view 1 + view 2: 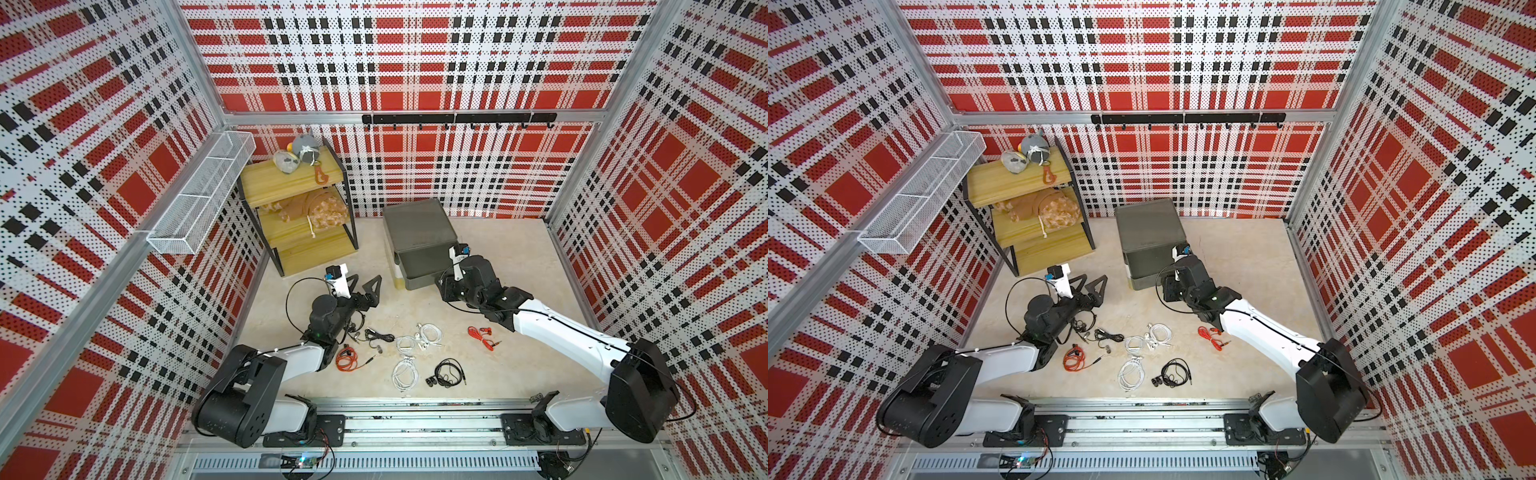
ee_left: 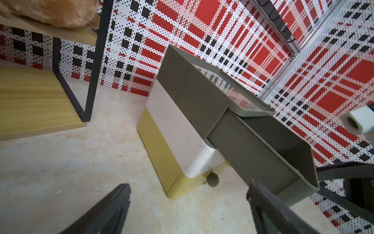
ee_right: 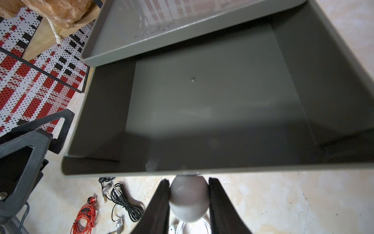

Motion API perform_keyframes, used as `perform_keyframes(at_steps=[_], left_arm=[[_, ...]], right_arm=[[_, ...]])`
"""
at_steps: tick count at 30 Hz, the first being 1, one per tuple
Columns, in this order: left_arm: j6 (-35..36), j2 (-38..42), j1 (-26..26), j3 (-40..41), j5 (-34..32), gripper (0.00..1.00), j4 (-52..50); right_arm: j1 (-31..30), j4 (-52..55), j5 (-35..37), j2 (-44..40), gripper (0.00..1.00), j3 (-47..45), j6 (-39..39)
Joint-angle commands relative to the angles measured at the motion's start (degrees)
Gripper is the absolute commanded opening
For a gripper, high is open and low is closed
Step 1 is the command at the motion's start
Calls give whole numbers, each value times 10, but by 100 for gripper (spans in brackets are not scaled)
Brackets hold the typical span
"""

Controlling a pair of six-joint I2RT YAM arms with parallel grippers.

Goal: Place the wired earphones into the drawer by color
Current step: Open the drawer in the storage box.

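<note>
Grey top tier of drawer (image 1: 419,268): pulled out, empty, knob (image 3: 189,199) pinched in right gripper (image 3: 189,182). Left gripper (image 1: 366,279): spread, holding nothing. Earphones (image 1: 405,344), red, white, black: loose on bench (image 1: 519,270), none stowed yet; whole sort left to do.

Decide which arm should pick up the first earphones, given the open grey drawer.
Left, probably. The left gripper is open and empty, close to black earphones; the right gripper is shut on the knob of the open grey drawer.
</note>
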State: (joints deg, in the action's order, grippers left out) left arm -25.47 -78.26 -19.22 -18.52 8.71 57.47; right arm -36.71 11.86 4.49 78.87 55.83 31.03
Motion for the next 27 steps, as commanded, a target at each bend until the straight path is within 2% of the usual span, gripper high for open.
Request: perform_keyframes(at_steps=[1, 2, 5, 10, 13, 19, 27], left_arm=[[8, 9, -6, -3, -3, 97, 15], [8, 10, -6, -3, -3, 97, 15], [10, 11, -8, -2, -3, 97, 16], [12, 16, -9, -1, -5, 97, 16], [13, 16, -9, 0, -7, 97, 15], [13, 21, -10, 2, -8, 97, 15], [15, 28, -11, 5, -13, 97, 15]], right_arm=[[-1, 37, 24, -21, 34, -11, 3], [-1, 37, 24, -22, 38, -11, 3], [-1, 43, 28, -27, 61, -10, 17], [-1, 64, 41, -50, 77, -17, 24], [-1, 76, 52, -75, 91, -31, 30], [-2, 112, 88, -134, 94, -78, 42], [2, 167, 121, -189, 93, -159, 69]])
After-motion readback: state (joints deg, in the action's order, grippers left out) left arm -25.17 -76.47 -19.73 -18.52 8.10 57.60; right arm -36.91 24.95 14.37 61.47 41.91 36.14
